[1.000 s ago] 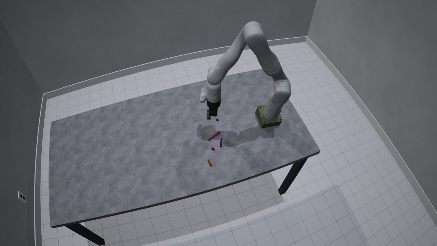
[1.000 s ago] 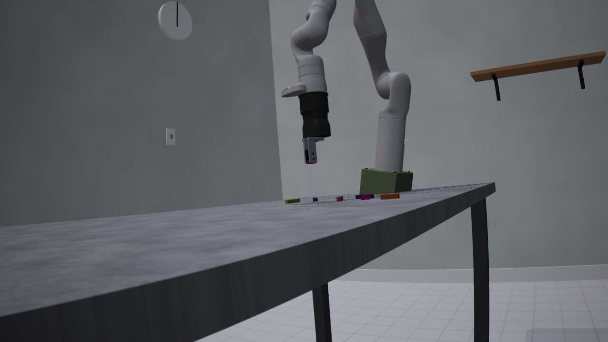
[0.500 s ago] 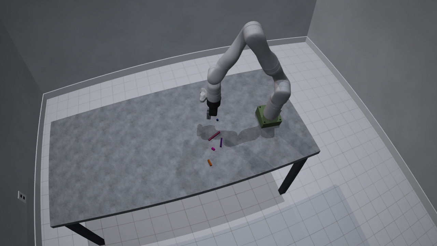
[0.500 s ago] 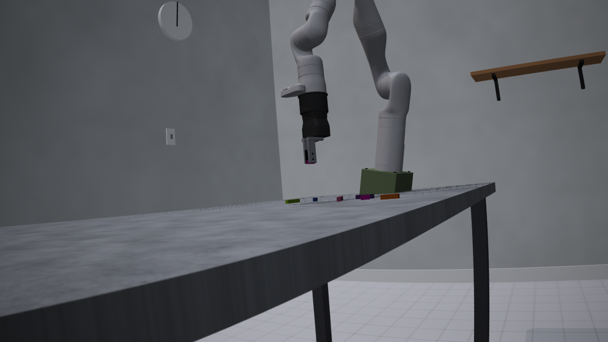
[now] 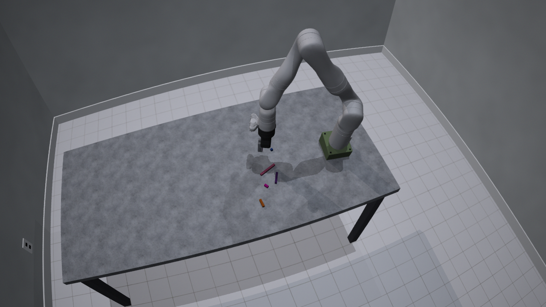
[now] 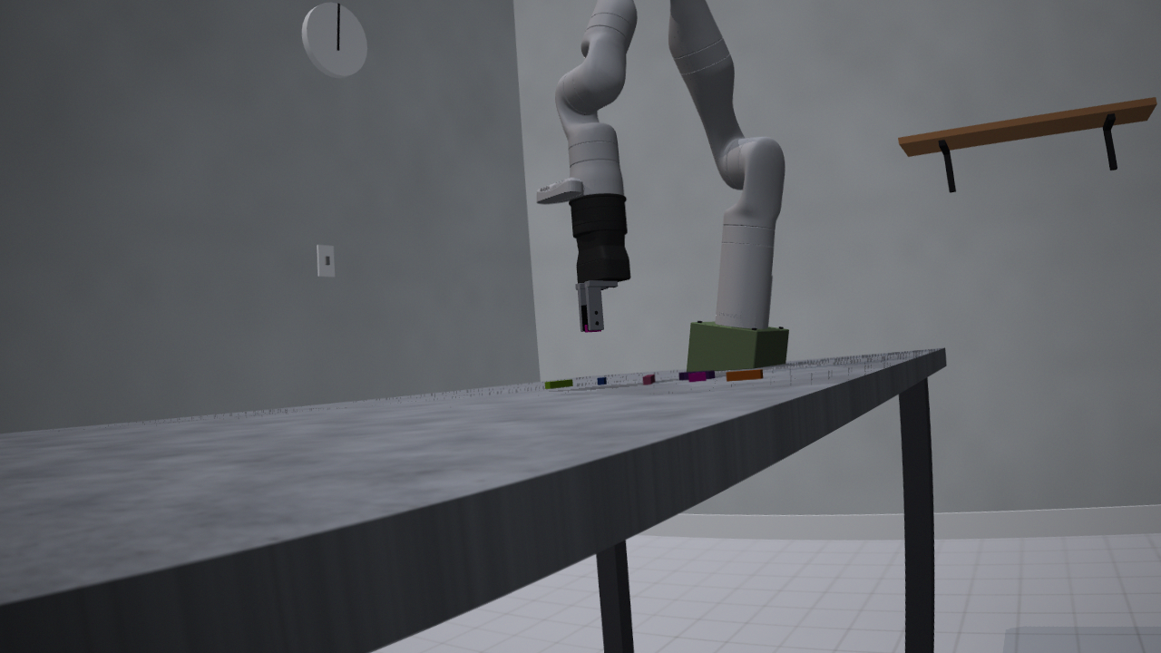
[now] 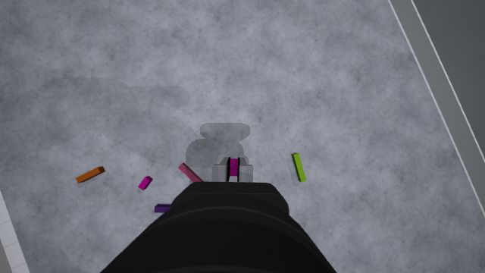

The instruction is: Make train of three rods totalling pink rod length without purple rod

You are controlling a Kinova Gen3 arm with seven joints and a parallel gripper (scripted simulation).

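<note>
My gripper (image 5: pixel 260 149) (image 6: pixel 591 326) (image 7: pixel 233 165) is shut on a magenta rod (image 7: pixel 233 167) (image 6: pixel 586 327) and holds it high above the table (image 5: pixel 152 190) (image 7: pixel 303 76). Below lie the pink rod (image 5: pixel 267 169) (image 6: pixel 648 379) (image 7: pixel 189 172), a purple rod (image 5: pixel 276 177) (image 7: pixel 162 208), a second magenta rod (image 5: pixel 265 186) (image 7: pixel 145 182), an orange rod (image 5: pixel 262 202) (image 6: pixel 743 374) (image 7: pixel 90 174), a lime rod (image 6: pixel 558 384) (image 7: pixel 298 167) and a small blue rod (image 5: pixel 271 149) (image 6: pixel 601 380). All lie apart from one another. The arm hides the lime rod in the top view; the gripper body hides the blue rod in the wrist view.
The arm's green base (image 5: pixel 335 146) (image 6: pixel 736 345) stands on the table at the right, behind the rods. The table's far edge runs well clear of the lime rod in the wrist view.
</note>
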